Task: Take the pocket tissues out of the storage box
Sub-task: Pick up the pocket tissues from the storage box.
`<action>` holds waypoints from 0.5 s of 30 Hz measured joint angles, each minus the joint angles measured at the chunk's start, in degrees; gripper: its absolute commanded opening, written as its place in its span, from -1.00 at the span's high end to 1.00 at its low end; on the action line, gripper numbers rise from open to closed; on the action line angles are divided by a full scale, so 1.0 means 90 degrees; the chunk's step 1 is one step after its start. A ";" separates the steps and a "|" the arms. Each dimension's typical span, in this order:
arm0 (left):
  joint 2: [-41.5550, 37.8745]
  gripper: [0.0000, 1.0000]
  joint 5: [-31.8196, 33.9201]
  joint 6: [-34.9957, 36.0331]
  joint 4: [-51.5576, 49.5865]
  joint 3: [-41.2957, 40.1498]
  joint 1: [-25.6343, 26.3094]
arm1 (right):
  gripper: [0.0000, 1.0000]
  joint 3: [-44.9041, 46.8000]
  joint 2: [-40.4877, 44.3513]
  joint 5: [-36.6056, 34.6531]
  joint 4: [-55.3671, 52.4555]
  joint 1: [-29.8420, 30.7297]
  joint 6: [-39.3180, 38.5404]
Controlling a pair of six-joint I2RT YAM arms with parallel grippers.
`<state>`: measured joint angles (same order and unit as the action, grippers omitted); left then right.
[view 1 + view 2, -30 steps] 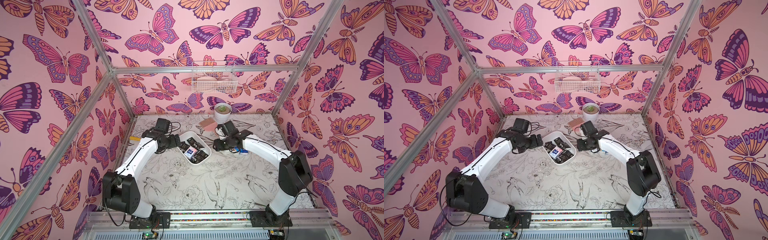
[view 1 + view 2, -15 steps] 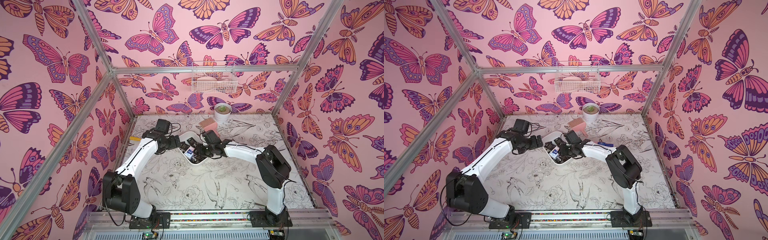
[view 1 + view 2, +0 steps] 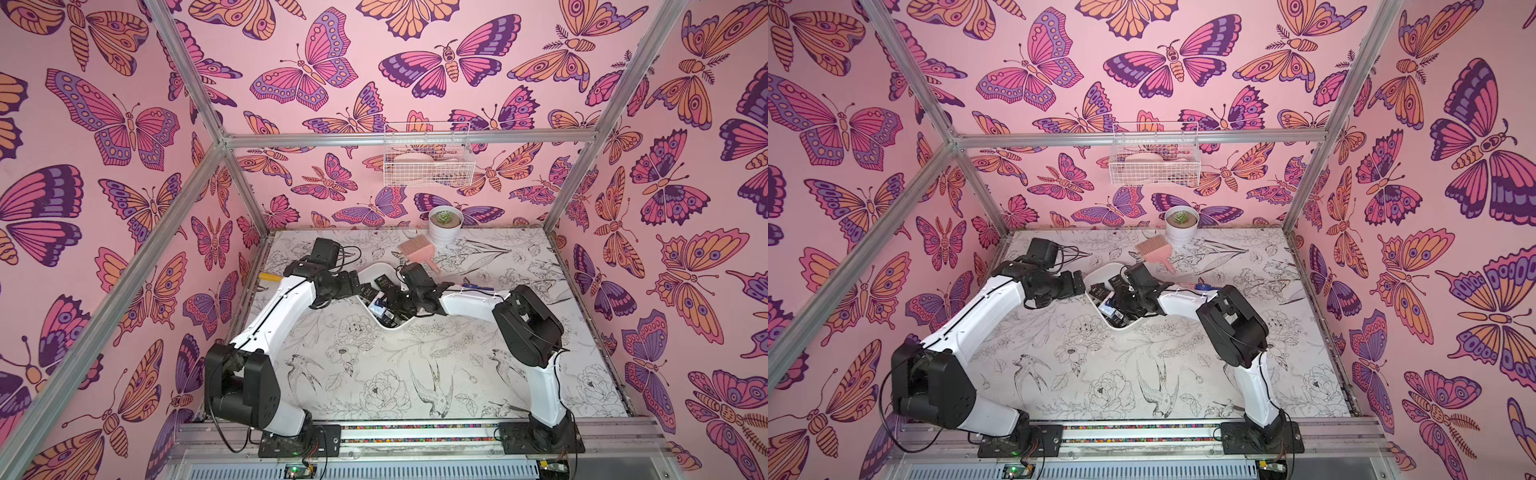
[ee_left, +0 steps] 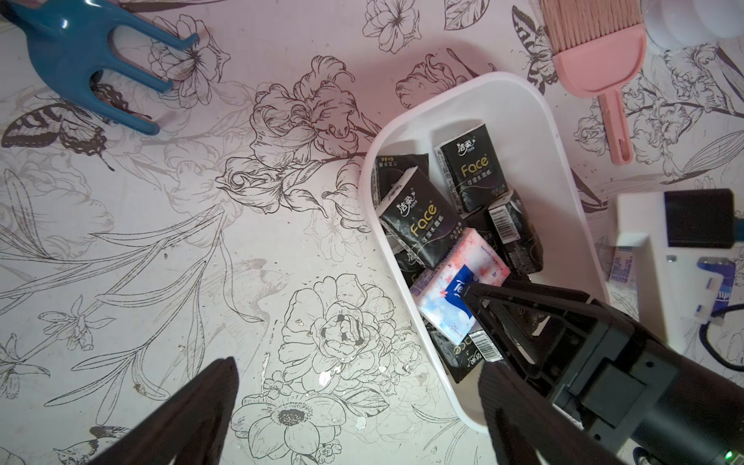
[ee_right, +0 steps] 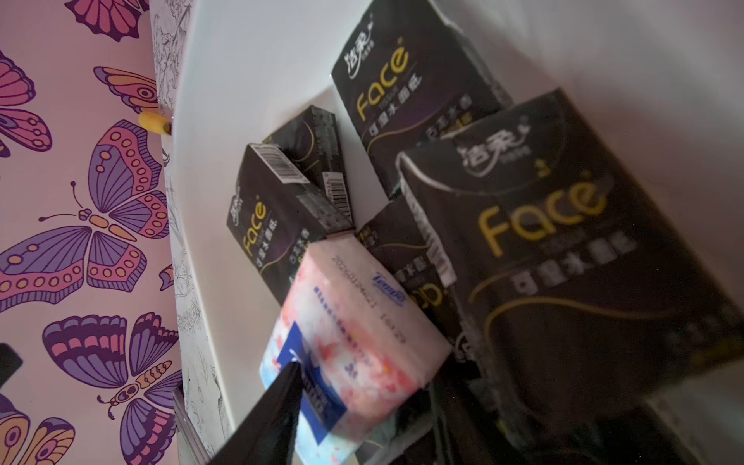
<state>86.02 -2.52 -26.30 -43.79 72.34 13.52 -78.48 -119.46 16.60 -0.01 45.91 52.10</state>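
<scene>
Overall, the floral-print table (image 3: pixel 415 374) carries both arms, with the storage box (image 4: pixel 559 173) lying slantwise near its middle in both top views. This shallow white tray with rounded corners holds the pocket tissues (image 4: pixel 471 177): several black packets lettered "Face", piled loosely and overlapping, and one white-pink packet (image 4: pixel 451 298) with a blue mark resting on top of them toward one end.

The left gripper (image 4: pixel 358 398) hangs above the table at the outer edge of the box. Its jaws stand wide apart and empty, one over bare table, the other over the box rim.

The right gripper (image 5: pixel 362 406) reaches down into the box. Its two dark fingers (image 5: pixel 277 406) straddle the white-pink packet, one at the face with the blue mark, the other at the opposite side. The jaws are partly apart around it; whether they already press on it I cannot tell. The packet lies tilted against the black ones.

Beyond the box lie a pink hand brush (image 3: pixel 417 249) and a white pot with a succulent (image 3: pixel 445 224), the two close together. A blue forked plastic tool (image 4: pixel 80 56) lies on the table, well apart from the box. Another blue packet (image 3: pixel 1202 286) lies on the table behind the right arm.
</scene>
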 measured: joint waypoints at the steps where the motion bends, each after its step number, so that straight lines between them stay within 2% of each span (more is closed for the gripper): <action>1: -0.0010 -1.00 0.0002 0.0015 0.0000 -0.0005 0.0000 | 0.15 0.0000 0.0000 0.0000 0.0012 -0.0002 0.0036; 4: -0.0044 -0.99 0.0024 0.0019 0.0000 -0.0036 0.0000 | 0.34 -0.0024 -0.0029 0.0000 0.0044 -0.0002 0.0095; 6: -0.0051 -1.00 0.0044 0.0019 -0.0002 -0.0058 0.0000 | 0.40 -0.0061 -0.0056 0.0000 0.0068 -0.0002 0.0134; 15: -0.0051 -1.00 0.0070 0.0019 -0.0022 -0.0083 0.0000 | 0.49 -0.0046 0.0119 -0.0085 0.0061 -0.0002 -0.0027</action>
<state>85.56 -1.89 -26.13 -43.99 71.59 13.52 -78.89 -118.39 15.84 0.54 45.89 51.86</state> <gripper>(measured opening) 0.998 0.261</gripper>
